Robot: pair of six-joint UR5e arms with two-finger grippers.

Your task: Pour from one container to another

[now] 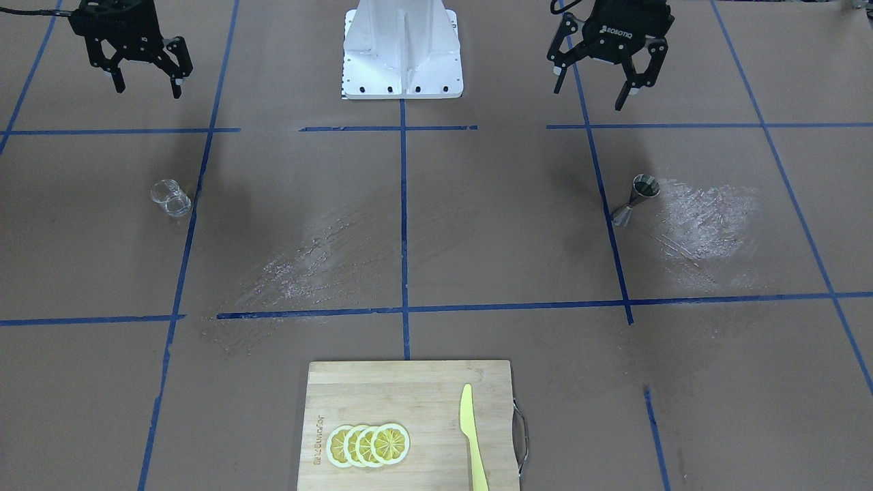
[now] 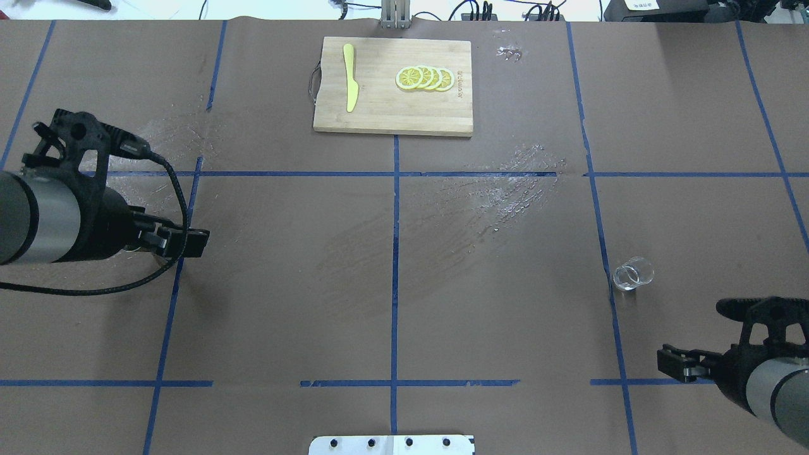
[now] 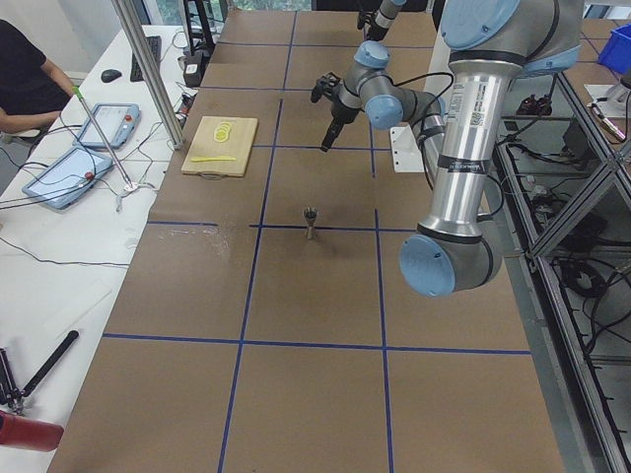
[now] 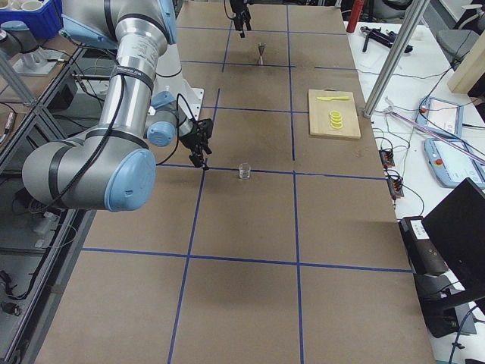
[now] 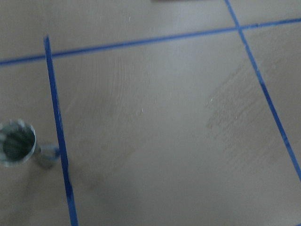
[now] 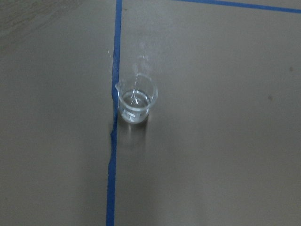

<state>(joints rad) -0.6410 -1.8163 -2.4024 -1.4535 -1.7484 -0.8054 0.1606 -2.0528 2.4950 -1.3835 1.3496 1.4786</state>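
Findings, front-facing view, nearest edge first. At 6 o'clock a wooden cutting board [image 1: 409, 392] is lying on the worktop [image 1: 477, 239]. It is carrying a row of overlapping lemon slices [image 1: 368, 444] and, toward its handle side, a yellow knife [image 1: 472, 436].

Mid-worktop, at 9 o'clock, the clear glass cup [image 1: 170, 198] is standing upright, just beside a blue tape line [image 1: 191, 225]. At 3 o'clock the grey metal jigger [image 1: 636, 200] is standing on its base, just beside a second tape line [image 1: 614, 239]. The two vessels are sitting well apart, and neither is being touched.

Farther back, at 10 o'clock, the right claw [image 1: 149, 88] is hanging above the worktop, fingers spread and gripping nothing. At 2 o'clock the left claw [image 1: 590, 95] is hanging likewise, spread and empty. At 12 o'clock the white robot base [image 1: 402, 51] is sitting between them.
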